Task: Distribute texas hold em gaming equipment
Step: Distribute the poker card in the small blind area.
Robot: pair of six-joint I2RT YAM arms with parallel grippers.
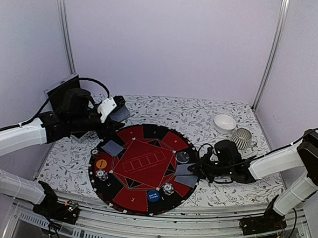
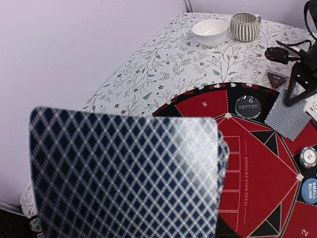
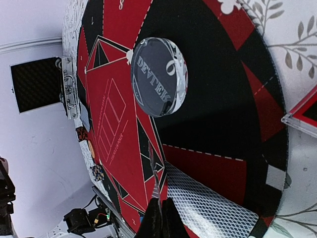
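The flower-printed worktop (image 1: 202, 113) carries a round red-and-black felt poker mat (image 1: 147, 133). The mat is divided into numbered seats, so gear is judged to be going out seat by seat.

The left pincer (image 1: 110, 106) hangs over the mat's far-left rim, grasping a pack of playing cards with blue diamond-patterned backs (image 2: 124, 173). In its wrist view the pack fills the foreground and hides the fingers. Held backs to the lens and clear of the felt, the pack likely serves as the dealing stock.

A single grey-backed card (image 1: 113, 147) lies flat on the left seat, just below that pincer. A second lot of face-down cards (image 3: 208, 203) lies on the right seat.

The right pincer (image 3: 161, 220) is low at the mat's right edge and clenched, its tips pressed together right at those cards. A thin sliver rises from the tips. I cannot tell whether it is a card nipped edge-on.

Just beyond, on the next seat, sits a clear round dealer button (image 3: 158, 77), apart from the pincer. An orange disc button (image 1: 100, 163) and a blue disc button (image 1: 153, 195) lie on near seats. A striped poker chip sits beside each (image 1: 101, 175) (image 1: 168, 188), which suggests those seats are served.

A small black-red triangle marker (image 2: 277, 78) rests off the mat on the right, seemingly not yet dealt out.
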